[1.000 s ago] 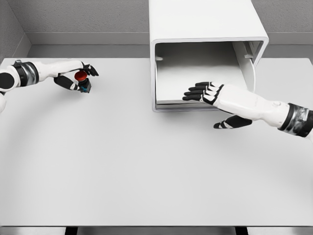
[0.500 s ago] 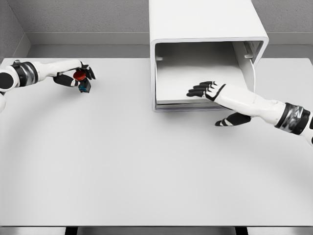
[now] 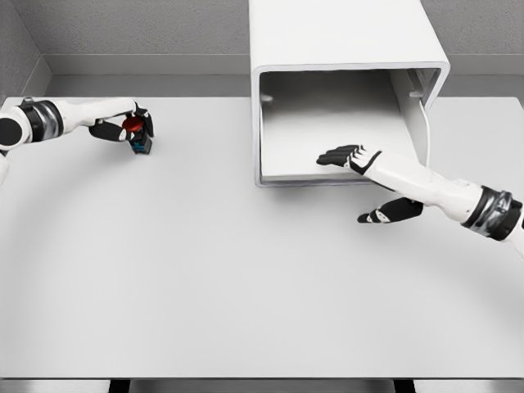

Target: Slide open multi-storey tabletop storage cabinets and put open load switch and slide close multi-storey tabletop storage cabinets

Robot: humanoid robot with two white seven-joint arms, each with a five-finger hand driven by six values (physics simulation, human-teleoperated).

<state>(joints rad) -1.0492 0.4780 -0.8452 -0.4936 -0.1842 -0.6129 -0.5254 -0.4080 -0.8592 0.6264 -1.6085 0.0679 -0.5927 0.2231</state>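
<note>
Load switch [image 3: 137,133], small dark block with red round cap, sat clasped in left hand [image 3: 123,128] at table's [image 3: 205,278] far left. Cabinet [image 3: 344,49], smooth white boxy shell, stood open, interior bare. Right hand [image 3: 348,157] hovered, fingers extended, at cabinet's open front. Next, likely: carry switch across into cabinet.

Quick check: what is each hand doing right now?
Left hand: closed on the red-knobbed switch.
Right hand: open, fingers flat at the cabinet's open drawer, holding nothing.
</note>
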